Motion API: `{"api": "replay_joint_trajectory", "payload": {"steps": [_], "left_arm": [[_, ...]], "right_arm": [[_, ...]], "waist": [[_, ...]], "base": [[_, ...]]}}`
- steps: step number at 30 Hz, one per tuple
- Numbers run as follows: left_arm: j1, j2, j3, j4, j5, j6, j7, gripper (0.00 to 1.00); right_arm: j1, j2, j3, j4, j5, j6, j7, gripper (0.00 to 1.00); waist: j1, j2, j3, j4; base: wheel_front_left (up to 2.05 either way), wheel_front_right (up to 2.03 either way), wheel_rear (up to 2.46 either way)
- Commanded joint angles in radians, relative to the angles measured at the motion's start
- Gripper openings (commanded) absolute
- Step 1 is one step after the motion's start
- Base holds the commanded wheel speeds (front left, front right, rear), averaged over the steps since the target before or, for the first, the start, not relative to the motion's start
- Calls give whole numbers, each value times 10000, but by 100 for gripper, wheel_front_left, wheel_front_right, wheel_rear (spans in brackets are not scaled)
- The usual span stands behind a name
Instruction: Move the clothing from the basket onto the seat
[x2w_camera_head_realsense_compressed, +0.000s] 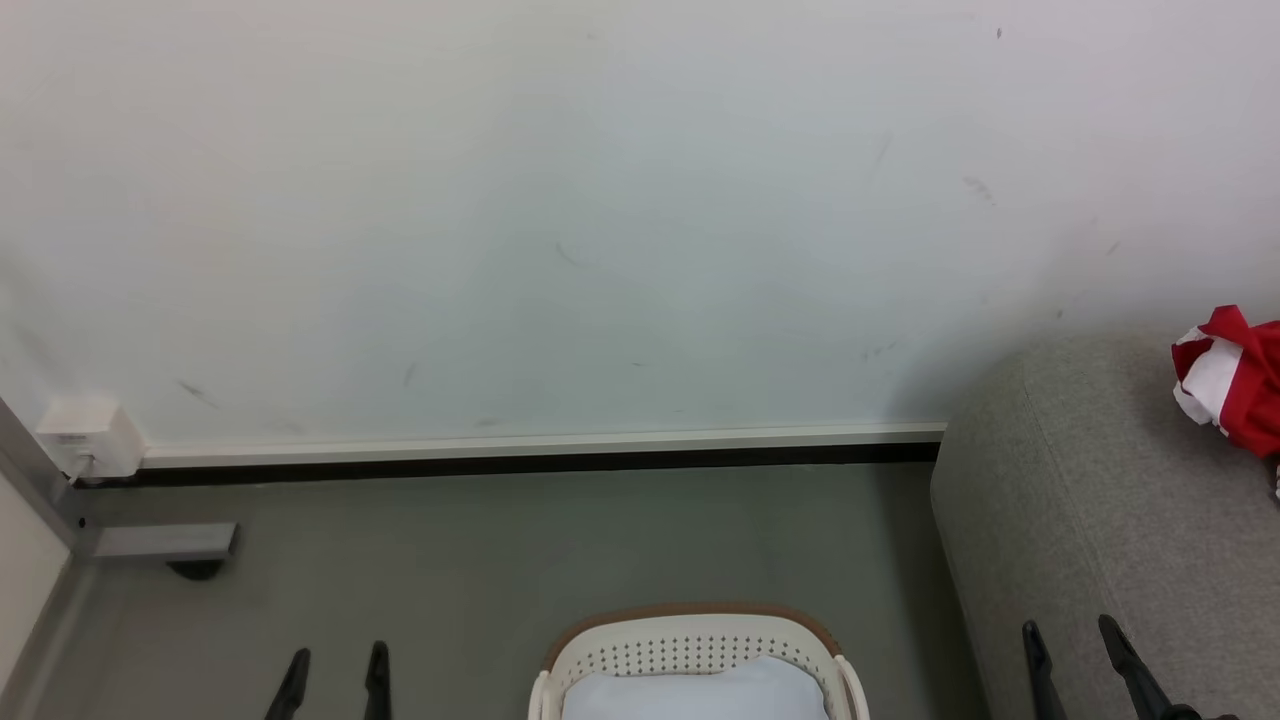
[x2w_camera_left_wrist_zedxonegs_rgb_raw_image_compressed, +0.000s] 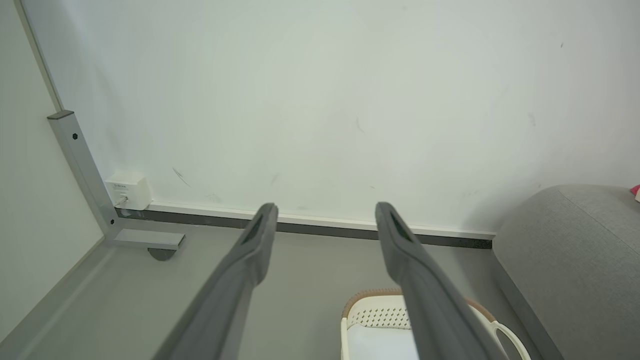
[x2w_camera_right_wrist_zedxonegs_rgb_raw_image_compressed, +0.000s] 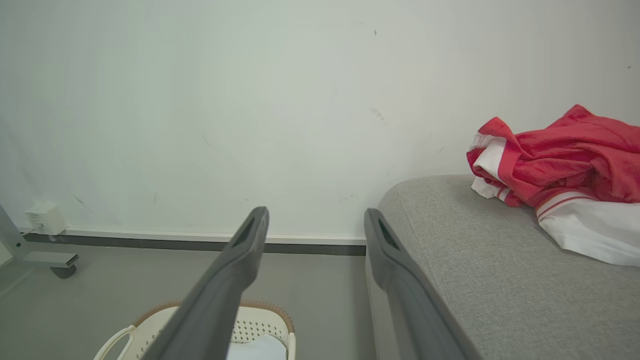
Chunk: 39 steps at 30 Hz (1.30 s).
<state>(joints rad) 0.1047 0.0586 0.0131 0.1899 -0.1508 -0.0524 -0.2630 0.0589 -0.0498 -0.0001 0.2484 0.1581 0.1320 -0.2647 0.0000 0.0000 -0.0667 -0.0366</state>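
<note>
Red and white clothing lies crumpled on the grey seat at the right. The cream basket with its brown rim stands on the floor at the bottom centre; inside it I see a plain pale white pad. My left gripper is open and empty, left of the basket. My right gripper is open and empty, low in front of the seat's near end.
A white wall with a dark skirting strip runs behind the basket. At the left, a small white box sits on the wall beside a grey metal frame foot. Grey floor lies between wall and basket.
</note>
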Motion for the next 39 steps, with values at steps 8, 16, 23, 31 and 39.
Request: {"api": "replay_joint_trajectory", "payload": {"steps": [8, 16, 23, 31, 39], "left_arm": [[75, -134, 37, 333, -13, -144, 35, 0], [-251, -126, 228, 435, -1603, -215, 522, 0], [-410, -119, 266, 396, -2905, -274, 806, 0], [-584, -113, 329, 390, -4097, -327, 1090, 0], [-777, -105, 402, 401, -5350, -385, 1405, 0]], "right_arm": [[123, 50, 57, 270, 38, 0, 13, 0], [-109, 40, -94, 252, 1641, -2, 446, 0], [-265, 32, -192, 202, 2918, -3, 768, 0], [-418, 25, -287, 164, 4099, -4, 1072, 0], [-586, 16, -389, 133, 5338, -6, 1396, 0]], "waist": [[0, 0, -4, 72], [0, 0, 40, 91], [0, 0, 79, 107], [0, 0, 118, 124], [0, 0, 163, 143]], "base": [[0, 0, 0], [0, 0, 0], [0, 0, 0], [0, 0, 0], [0, 0, 0]]}}
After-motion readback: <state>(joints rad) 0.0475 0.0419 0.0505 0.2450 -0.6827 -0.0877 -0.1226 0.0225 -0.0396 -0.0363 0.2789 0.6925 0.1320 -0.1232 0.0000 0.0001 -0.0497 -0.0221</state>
